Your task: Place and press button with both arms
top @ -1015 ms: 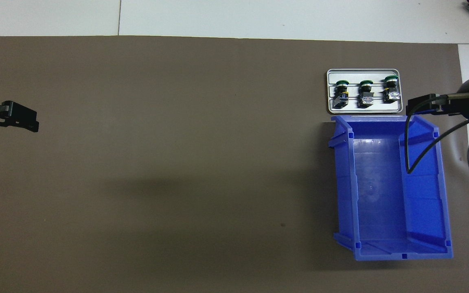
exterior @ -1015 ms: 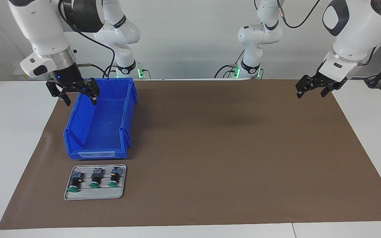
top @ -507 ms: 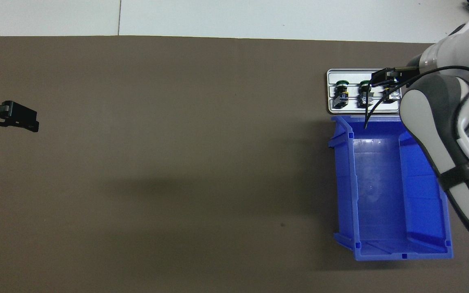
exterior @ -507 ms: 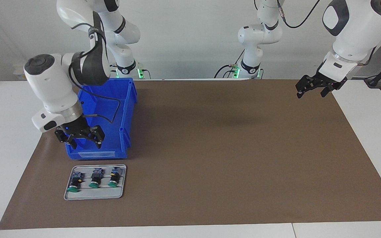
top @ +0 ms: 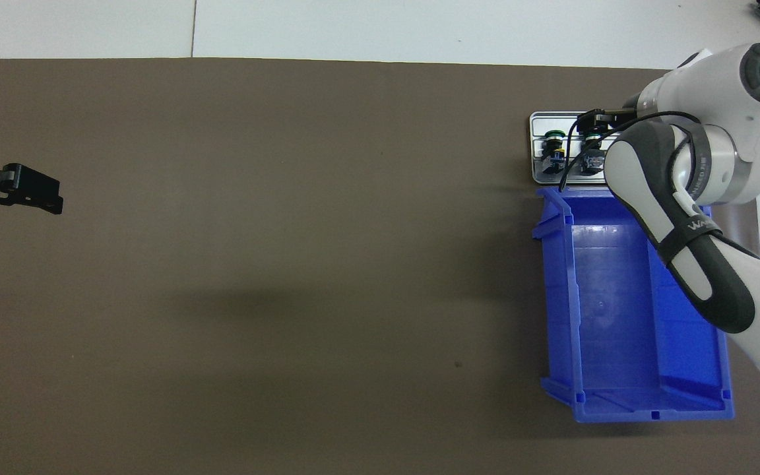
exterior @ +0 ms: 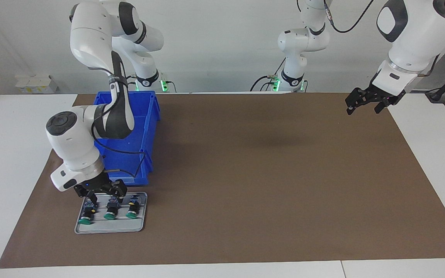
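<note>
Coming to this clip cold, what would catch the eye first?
The big blue plastic bin at the right arm's end of the table. Just farther from the robots, the open right gripper hangs over a grey metal tray of three green-capped push buttons. The open left gripper waits above the brown mat's edge.

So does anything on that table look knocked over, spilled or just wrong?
Nothing stands out. The three green-capped buttons lie in a neat row on the grey tray, the blue bin sits upright and empty, the right gripper hangs open over the tray, and the left gripper waits over the mat's edge.
</note>
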